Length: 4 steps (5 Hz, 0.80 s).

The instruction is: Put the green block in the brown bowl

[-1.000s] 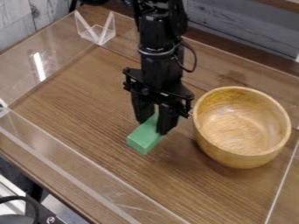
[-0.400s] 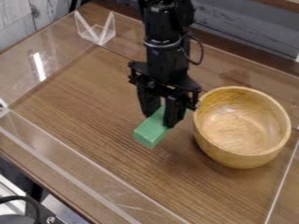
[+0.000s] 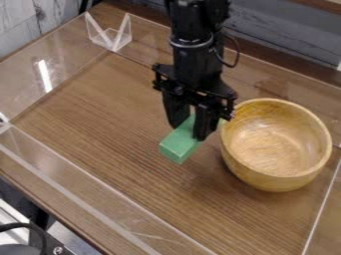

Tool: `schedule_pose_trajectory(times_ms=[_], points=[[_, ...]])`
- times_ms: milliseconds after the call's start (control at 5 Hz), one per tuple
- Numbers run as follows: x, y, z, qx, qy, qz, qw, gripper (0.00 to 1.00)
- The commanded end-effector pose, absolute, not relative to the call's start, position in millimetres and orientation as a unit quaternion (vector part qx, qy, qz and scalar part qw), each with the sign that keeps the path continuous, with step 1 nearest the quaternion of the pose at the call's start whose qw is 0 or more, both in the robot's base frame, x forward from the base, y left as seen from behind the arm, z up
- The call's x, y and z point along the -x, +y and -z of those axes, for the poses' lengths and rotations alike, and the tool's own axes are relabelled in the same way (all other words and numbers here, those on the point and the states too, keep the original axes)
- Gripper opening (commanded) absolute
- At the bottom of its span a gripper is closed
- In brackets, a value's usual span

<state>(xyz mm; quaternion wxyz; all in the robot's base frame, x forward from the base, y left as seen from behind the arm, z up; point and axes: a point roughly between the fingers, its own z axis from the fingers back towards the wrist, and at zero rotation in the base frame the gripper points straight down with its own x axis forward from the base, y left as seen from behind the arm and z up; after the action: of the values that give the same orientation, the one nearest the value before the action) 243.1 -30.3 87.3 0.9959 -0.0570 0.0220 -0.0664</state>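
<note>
The green block (image 3: 178, 145) hangs tilted between the black fingers of my gripper (image 3: 190, 127), which is shut on its upper end; the block's lower end sits just above the wooden table. The gripper points straight down. The brown bowl (image 3: 276, 145) stands empty on the table directly to the right of the gripper, its left rim close beside the fingers.
A clear plastic wall (image 3: 54, 60) rings the wooden tabletop (image 3: 94, 120). A small clear stand (image 3: 110, 32) sits at the back left. Cables run along the black arm (image 3: 197, 30) above the gripper.
The gripper has carried the green block to the right and slightly up, closer to the bowl's left rim. The bowl has not moved.
</note>
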Motion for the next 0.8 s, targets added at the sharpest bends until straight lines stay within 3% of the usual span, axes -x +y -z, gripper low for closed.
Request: schedule_pose_trajectory(times_ms=[0,600], points=[[-254.0,-35.6,-107.6,0.058,-0.019,0.071,0.996,0.0],[-259.1,-44.6,-112.3,0.061,-0.031,0.077,0.995,0.0]])
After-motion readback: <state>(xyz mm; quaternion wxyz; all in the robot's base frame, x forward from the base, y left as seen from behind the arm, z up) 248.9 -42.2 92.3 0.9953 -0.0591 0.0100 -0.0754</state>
